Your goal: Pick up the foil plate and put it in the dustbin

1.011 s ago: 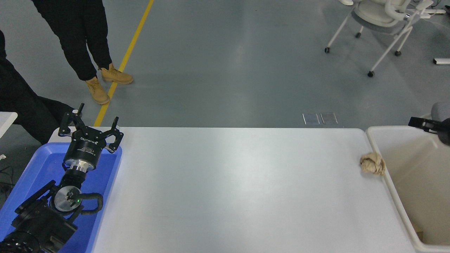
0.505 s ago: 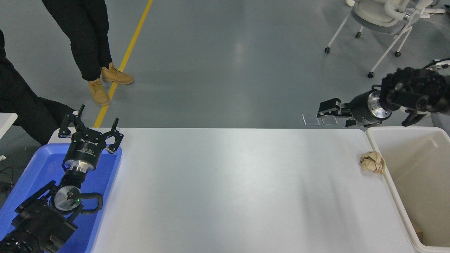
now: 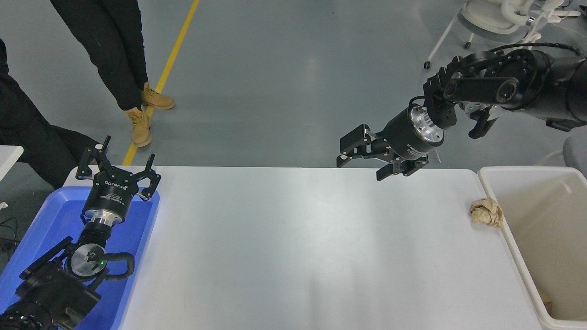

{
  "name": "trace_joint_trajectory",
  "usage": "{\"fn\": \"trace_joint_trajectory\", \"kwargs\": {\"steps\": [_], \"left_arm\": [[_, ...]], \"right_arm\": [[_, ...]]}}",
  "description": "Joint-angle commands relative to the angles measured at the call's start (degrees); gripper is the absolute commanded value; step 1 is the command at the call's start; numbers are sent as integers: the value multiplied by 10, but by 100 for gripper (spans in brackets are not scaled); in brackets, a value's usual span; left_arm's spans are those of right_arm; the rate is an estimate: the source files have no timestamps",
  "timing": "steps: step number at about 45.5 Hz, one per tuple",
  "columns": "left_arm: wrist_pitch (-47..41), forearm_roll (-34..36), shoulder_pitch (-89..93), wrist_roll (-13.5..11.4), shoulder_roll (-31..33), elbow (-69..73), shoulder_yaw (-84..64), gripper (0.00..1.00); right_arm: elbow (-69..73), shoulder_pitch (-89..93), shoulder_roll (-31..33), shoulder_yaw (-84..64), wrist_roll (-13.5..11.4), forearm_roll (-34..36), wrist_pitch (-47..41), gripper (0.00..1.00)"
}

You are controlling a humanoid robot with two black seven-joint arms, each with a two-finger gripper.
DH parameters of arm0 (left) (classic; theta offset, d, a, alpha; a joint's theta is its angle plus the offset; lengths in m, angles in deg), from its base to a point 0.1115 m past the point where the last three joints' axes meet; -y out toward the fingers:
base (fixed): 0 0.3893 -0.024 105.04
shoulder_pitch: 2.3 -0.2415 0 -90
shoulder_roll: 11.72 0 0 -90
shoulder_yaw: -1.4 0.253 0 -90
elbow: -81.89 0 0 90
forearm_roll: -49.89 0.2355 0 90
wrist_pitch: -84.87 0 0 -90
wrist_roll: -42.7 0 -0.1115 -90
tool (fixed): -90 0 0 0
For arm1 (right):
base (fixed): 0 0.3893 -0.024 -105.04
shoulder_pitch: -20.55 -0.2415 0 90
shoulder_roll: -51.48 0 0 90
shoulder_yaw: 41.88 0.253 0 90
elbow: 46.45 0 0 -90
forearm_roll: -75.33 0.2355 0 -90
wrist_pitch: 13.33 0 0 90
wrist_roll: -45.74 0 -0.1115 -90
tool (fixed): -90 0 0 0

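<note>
The foil plate is out of view. The dustbin [image 3: 493, 183], a large off-white bin with a beige inside, stands at the table's right end. My right gripper [image 3: 362, 162] hangs open and empty above the table's far edge, right of centre and well left of the dustbin, its arm reaching in from the upper right. My left gripper [image 3: 118, 170] is parked open over the far end of a blue tray at the lower left.
A crumpled tan paper wad [image 3: 486, 212] lies against the dustbin's left wall. The blue tray [image 3: 59, 220] sits at the left table edge. A person in black trousers and tan boots [image 3: 137, 123] stands beyond the far left corner. A white chair [image 3: 500, 23] stands far right.
My right arm has swung in from the right edge, leftward past the dustbin, to above the table's far edge. The person's feet have shifted. The left arm has not moved.
</note>
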Motion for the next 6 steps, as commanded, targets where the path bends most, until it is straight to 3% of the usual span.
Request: {"fn": "trace_joint_trajectory", "kwargs": {"steps": [1,6], "left_arm": [[0,0,0,0,1,0,-1,100],[0,0,0,0,1,0,-1,100]], "right_arm": [[26,-33,-12,-18,0,22,-12,100],[28,-33,-7,-21,0,22,-12,100]]}}
